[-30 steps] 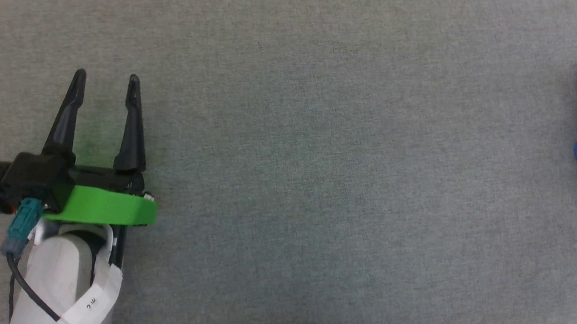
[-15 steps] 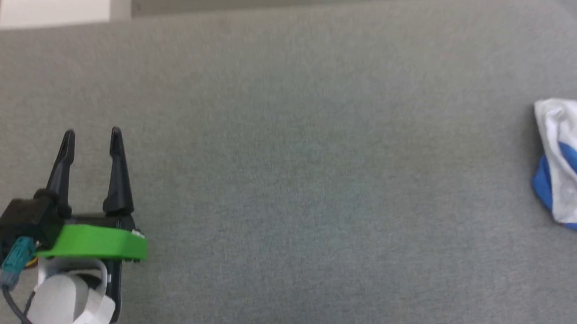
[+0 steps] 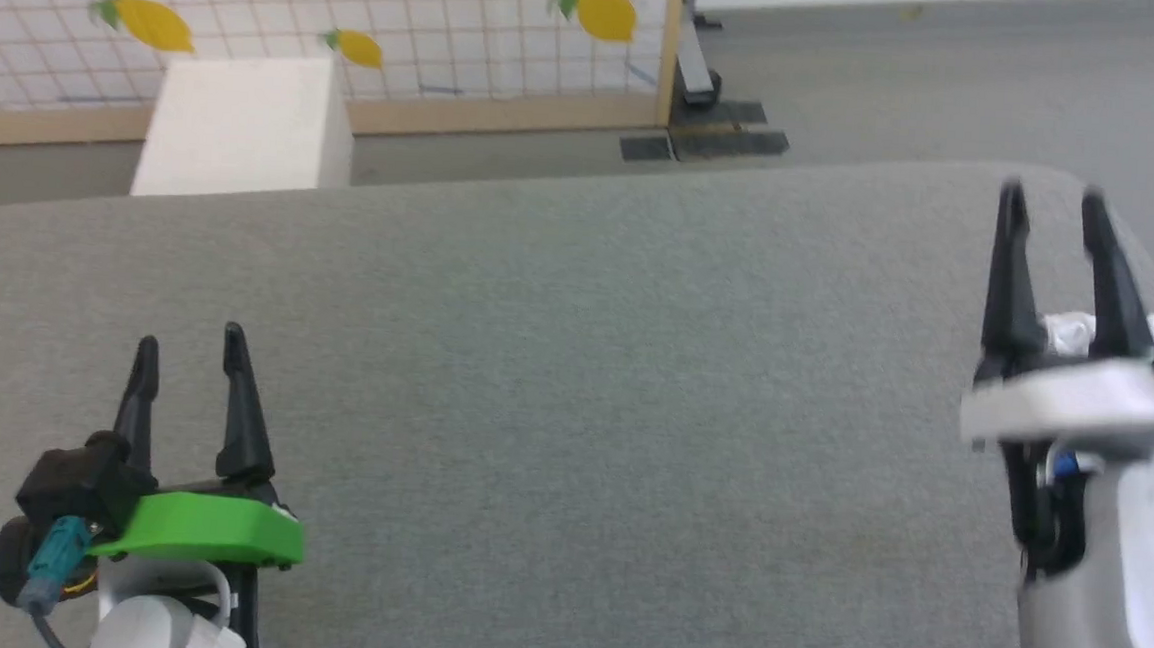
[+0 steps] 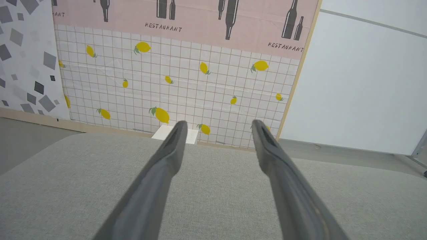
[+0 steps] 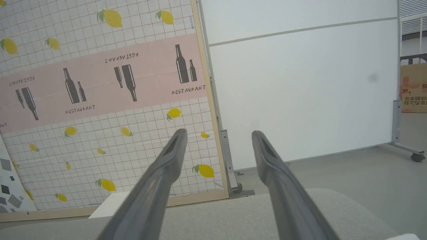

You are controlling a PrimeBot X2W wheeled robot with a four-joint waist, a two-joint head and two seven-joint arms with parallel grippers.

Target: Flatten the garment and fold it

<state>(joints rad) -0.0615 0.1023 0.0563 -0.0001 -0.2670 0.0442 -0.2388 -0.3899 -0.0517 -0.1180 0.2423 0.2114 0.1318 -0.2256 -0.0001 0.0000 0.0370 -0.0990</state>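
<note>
We hold the left tool over the left side of the table, the right tool at its right edge by the garment, both spread and empty.

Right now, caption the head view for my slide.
Left gripper, right gripper open over grey surface; shirt partly hidden by the right.

1. The padded surface is showing a plain, faintly flecked grey weave.
2. The left gripper is showing black fingers, a bright green bracket and a teal plug.
3. The right gripper is showing black fingers on a pale silver-grey body.
4. The garment is showing white with bright blue patches.
5. The backdrop panel is displaying a thin-lined white grid dotted with green-leaved yellow lemons, plus a pink band printed with dark bottles and "RESTAURANT" lettering.
6. The neighbouring panel is carrying scattered grey and dark squares on white.
7. The box is showing plain white.
</note>
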